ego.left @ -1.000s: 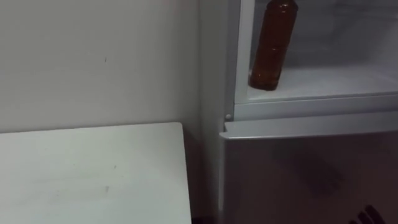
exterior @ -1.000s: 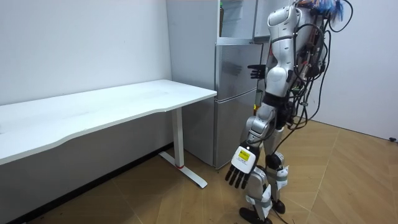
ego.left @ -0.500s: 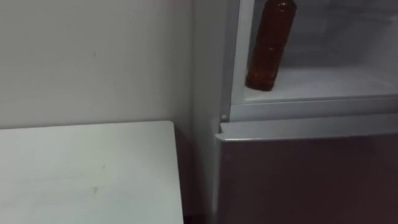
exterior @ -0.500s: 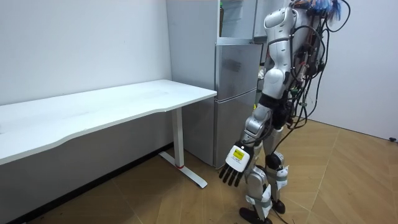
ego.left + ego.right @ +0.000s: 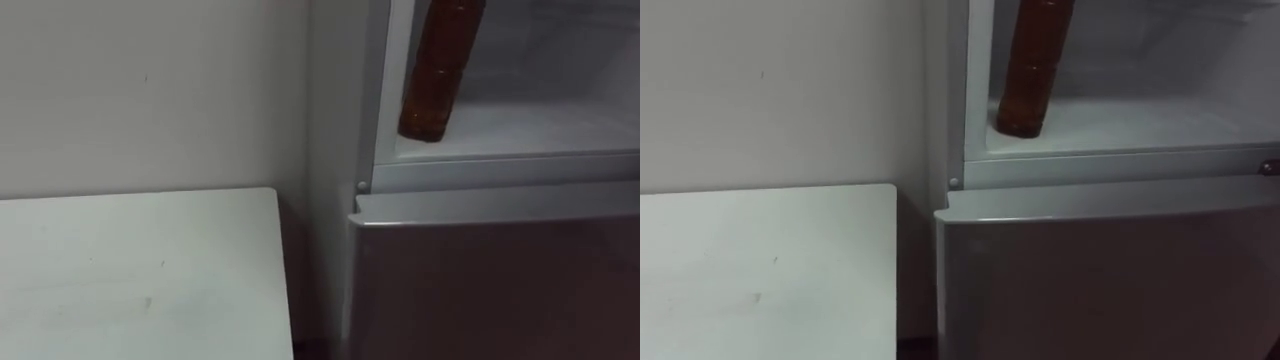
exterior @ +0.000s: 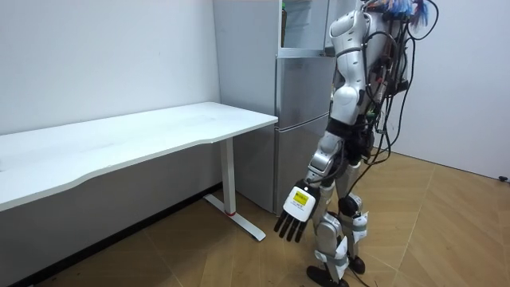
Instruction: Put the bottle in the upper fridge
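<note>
**Bottle standing in the open upper fridge, left hand hanging empty**

The brown bottle (image 5: pixel 437 70) stands upright in the upper fridge compartment (image 5: pixel 540 130), on its white shelf. It sits at the shelf's front left corner, just beside the compartment's left wall, and its cap end runs out of the top of both eye views. No other thing shows on the shelf. Below the compartment, the grey lower fridge door (image 5: pixel 500 280) is closed.

In the room view the robot stands upright, close in front of the fridge (image 6: pixel 299 119). Its left hand (image 6: pixel 296 211) hangs low beside its leg. The fingers (image 6: pixel 285 231) are straight and relaxed, point down at the wood floor (image 6: pixel 446 239), and hold nothing. The upper compartment with the bottle is high above these fingers and well apart from them. The white table (image 6: pixel 159 131) stands on the room view's left of the fingers, its top above them and its end just beside the fridge.
</note>
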You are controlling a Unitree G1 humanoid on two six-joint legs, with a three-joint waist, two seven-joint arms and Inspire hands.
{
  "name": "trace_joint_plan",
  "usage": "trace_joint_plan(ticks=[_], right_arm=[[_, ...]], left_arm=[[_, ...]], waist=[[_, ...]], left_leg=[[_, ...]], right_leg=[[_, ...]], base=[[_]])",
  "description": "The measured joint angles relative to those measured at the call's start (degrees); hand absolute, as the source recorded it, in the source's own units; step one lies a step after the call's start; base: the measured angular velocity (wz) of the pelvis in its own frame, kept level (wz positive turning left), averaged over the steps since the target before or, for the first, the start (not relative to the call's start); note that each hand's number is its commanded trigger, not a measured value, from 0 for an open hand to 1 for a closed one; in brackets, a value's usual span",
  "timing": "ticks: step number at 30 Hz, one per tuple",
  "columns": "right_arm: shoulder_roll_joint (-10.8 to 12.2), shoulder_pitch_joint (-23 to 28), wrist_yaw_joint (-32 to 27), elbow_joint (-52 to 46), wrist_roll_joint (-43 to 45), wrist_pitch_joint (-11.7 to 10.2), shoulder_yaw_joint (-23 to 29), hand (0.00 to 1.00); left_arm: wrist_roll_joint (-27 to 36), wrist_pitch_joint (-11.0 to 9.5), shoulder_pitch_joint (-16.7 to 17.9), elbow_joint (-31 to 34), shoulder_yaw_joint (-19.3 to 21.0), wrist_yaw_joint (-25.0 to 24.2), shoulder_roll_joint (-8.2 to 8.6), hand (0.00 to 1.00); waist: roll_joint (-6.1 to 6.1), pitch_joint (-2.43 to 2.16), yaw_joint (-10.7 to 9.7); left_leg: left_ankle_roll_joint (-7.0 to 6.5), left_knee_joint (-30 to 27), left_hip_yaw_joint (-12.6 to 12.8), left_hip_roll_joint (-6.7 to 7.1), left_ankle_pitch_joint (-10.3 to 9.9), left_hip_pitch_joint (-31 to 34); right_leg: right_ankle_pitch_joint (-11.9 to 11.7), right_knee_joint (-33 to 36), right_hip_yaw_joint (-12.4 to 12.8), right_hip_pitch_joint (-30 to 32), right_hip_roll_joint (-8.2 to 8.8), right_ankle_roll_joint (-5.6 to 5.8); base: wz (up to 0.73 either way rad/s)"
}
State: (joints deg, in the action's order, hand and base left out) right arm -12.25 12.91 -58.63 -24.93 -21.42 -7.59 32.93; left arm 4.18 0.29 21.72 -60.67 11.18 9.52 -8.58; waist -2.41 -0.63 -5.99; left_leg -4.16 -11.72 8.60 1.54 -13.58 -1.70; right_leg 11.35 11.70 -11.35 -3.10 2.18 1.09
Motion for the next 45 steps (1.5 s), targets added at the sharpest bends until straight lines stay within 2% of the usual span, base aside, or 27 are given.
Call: trace_joint_plan(ticks=[3, 7, 11, 17, 21, 25, 33, 42, 45], right_arm=[[-1.4, -0.6, 1.5, -0.8, 2.6, -0.6, 0.0, 0.00], [-1.5, -0.6, 3.6, -0.9, 2.6, -0.6, -0.7, 0.00], [-1.4, -0.5, 5.5, -1.5, 1.7, -0.7, -3.7, 0.00], [-1.4, -0.5, 11.3, -1.1, 1.2, -1.1, -6.4, 0.00], [-1.3, -0.5, 14.4, -0.5, 1.3, -1.1, -10.9, 0.00], [-1.2, -0.5, 17.7, -0.2, 1.2, -1.0, -14.4, 0.00], [-1.0, -0.5, 22.5, 2.3, 1.2, -1.0, -21.5, 0.00], [-1.0, -0.5, 27.9, 2.5, 1.0, -1.0, -27.6, 0.00], [-0.9, -0.5, 29.4, 2.5, 1.0, -0.6, -28.1, 0.00]], left_arm=[[0.0, -0.1, -0.9, -1.3, 0.0, -0.1, -0.01, 0.00], [0.1, -0.3, -1.0, -1.2, -0.1, -0.1, 0.09, 0.00], [0.1, -0.2, -1.0, -1.3, -0.2, 0.0, 0.28, 0.00], [0.0, -0.5, -1.0, -1.3, -0.3, 0.1, 0.32, 0.00], [0.1, -0.2, -0.9, -1.8, -2.4, 1.1, 0.34, 0.00], [0.1, 0.2, -0.9, -2.6, -4.4, 1.3, 0.35, 0.00], [0.3, 0.6, -1.0, -3.6, -5.9, 1.3, 1.11, 0.00], [0.2, 0.7, -2.0, -3.4, -8.2, 1.5, 1.05, 0.00], [0.2, 0.7, -2.2, -2.1, -8.3, 1.5, 1.05, 0.00]], waist=[[0.22, 0.19, 0.4], [0.44, 0.26, 1.6], [0.67, 0.28, 1.8], [0.95, 0.42, 1.8], [1.67, 0.42, 2.1], [2.33, 0.65, 3.2], [2.29, 0.63, 4.8], [2.54, 0.56, 4.9], [2.62, 0.51, 5.0]], left_leg=[[0.00, 0.0, 0.0, 0.00, 0.0, 0.0], [0.00, 0.2, 0.5, -0.09, 0.0, -0.2], [0.00, 0.2, 0.5, -0.11, 0.0, -0.3], [0.00, 0.3, 0.6, -0.10, 0.0, -1.0], [-0.02, 0.1, 0.6, -0.10, 0.0, -1.0], [-0.01, 0.1, 0.4, -0.11, 0.0, -1.8], [0.05, -0.1, 0.1, -0.16, 0.0, -1.6], [0.05, -0.2, -0.5, -0.15, 0.1, -1.5], [0.05, -0.2, -0.9, -0.11, 0.1, -1.5]], right_leg=[[0.0, 0.0, 0.0, 0.0, 0.02, -0.02], [0.0, 0.0, 0.1, 0.0, -0.01, -0.03], [0.0, 0.1, 0.1, 0.0, 0.00, -0.04], [-0.1, 0.1, 0.1, -1.1, -0.01, -0.06], [-0.1, 0.2, 0.2, -1.2, 0.02, -0.09], [-0.1, 0.1, 0.1, -2.0, 0.02, -0.08], [-0.1, 0.0, -0.3, -2.0, -0.01, -0.17], [-0.1, -0.1, -1.7, -2.3, 0.09, -0.16], [-0.1, -0.1, -2.5, -2.5, 0.16, -0.16]], base=[[0.00], [-0.04], [-0.01], [0.00], [0.00], [0.01], [0.01], [0.05], [0.07]])
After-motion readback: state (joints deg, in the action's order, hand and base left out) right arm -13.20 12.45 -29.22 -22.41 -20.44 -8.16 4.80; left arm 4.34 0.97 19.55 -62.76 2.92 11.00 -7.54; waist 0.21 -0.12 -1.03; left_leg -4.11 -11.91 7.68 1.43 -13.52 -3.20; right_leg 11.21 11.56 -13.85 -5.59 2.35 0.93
